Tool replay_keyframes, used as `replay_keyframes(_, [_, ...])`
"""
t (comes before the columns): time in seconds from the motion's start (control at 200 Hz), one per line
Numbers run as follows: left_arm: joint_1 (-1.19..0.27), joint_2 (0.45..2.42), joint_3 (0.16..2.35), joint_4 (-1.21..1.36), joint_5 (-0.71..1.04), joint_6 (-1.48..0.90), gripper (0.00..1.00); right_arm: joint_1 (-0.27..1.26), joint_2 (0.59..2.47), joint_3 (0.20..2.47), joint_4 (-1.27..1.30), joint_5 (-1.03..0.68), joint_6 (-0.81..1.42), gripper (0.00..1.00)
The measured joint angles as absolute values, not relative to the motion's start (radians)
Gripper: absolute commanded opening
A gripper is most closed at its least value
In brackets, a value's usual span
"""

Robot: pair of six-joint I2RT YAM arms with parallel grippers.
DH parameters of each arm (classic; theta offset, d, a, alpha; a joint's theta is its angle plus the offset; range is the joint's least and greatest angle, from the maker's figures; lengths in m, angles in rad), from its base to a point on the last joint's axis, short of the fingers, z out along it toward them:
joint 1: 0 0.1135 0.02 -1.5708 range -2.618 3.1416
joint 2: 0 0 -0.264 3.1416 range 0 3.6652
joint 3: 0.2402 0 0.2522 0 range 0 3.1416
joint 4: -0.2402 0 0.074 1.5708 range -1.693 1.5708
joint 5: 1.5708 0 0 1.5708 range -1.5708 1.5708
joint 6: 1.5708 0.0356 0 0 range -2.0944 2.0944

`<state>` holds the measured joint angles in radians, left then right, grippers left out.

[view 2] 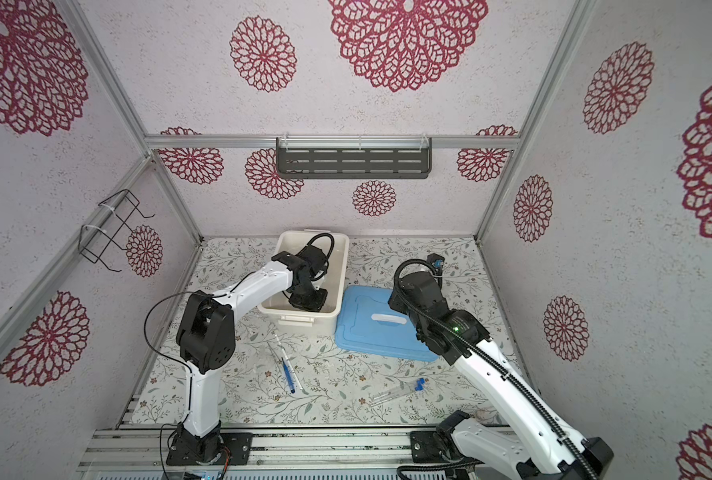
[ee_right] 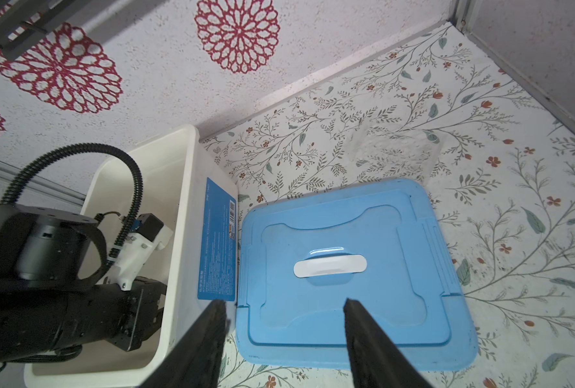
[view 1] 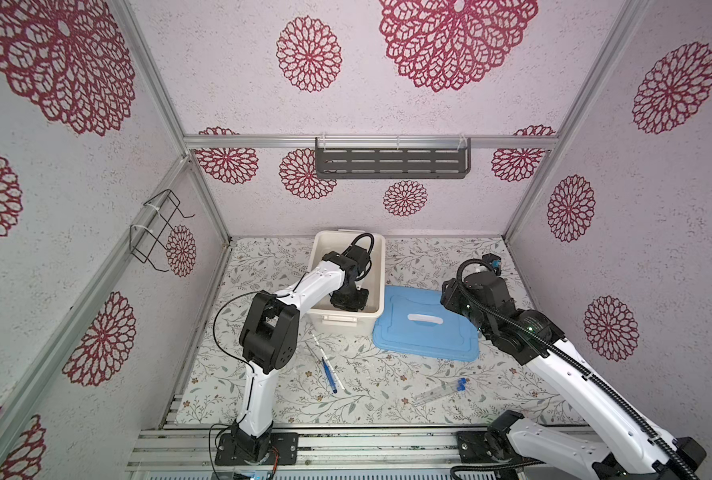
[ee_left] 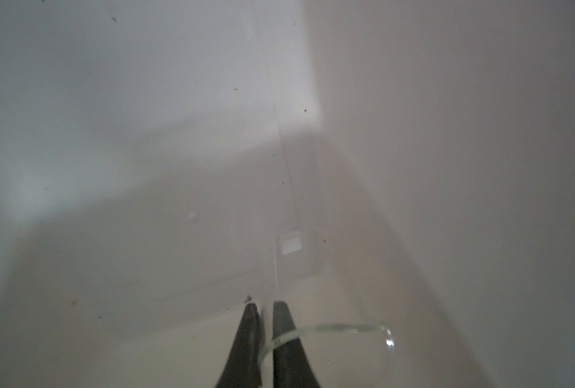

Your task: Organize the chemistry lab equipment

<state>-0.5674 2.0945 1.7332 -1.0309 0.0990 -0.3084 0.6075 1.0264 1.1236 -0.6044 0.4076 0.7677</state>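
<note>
On the left, the left arm reaches down into an open white bin (view 1: pixel 378 270) at the back of a flower-patterned table (view 1: pixel 366 399). In the left wrist view, the left gripper (ee_left: pixel 262 304) is clamped tight on the rim of a small transparent vessel (ee_left: pixel 339 326) inside the bin. In front of the bin, a thin white marked stick (view 1: pixel 318 347) and a slim dark-blue tool (view 1: pixel 329 376) lie side by side on the table. The bin's blue lid (view 1: pixel 420 340) lies flat just right of the bin. Nearer the front, two clear blue-capped tubes (view 1: pixel 437 392) lie together. The right gripper (ee_right: pixel 284 302) hovers over the lid, jaws apart and empty. A faint clear rack (ee_right: pixel 396 151) sits on the table beyond the lid.
</note>
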Motion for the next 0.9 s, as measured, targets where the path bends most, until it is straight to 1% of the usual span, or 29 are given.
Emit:
replay_keyframes(0.065, [-0.574,2.095,1.711,-1.016,0.102,-0.319,0.0,0.605,1.026,1.124,-0.604,0.402,0.768,0.6])
replay_keyframes(0.205, [-0.58,2.096,1.695,-0.986,0.103,-0.339,0.08,0.604,1.032,1.124,-0.604,0.385,0.768,0.6])
replay_keyframes(0.23, [-0.58,2.097,1.695,-0.981,0.102,-0.342,0.12,0.604,1.034,1.124,-0.603,0.383,0.768,0.6])
replay_keyframes(0.28, [-0.58,2.097,1.695,-0.977,0.101,-0.346,0.25,0.603,1.037,1.124,-0.604,0.379,0.768,0.6])
replay_keyframes(0.31, [-0.58,2.096,1.695,-0.974,0.101,-0.351,0.31,0.603,1.038,1.124,-0.603,0.377,0.768,0.6])
replay_keyframes(0.38, [-0.58,2.097,1.695,-0.965,0.101,-0.355,0.37,0.603,1.039,1.124,-0.604,0.369,0.768,0.6])
replay_keyframes(0.681, [-0.58,2.093,1.707,-1.001,0.071,-0.352,0.4,0.601,1.056,1.129,-0.605,0.352,0.743,0.59])
replay_keyframes(0.741, [-0.58,2.086,1.728,-1.031,0.053,-0.352,0.42,0.6,1.076,1.143,-0.606,0.331,0.72,0.59])
replay_keyframes(0.901, [-0.574,2.007,1.783,-1.096,0.014,-0.359,0.43,0.6,1.138,1.175,-0.596,0.237,0.641,0.57])
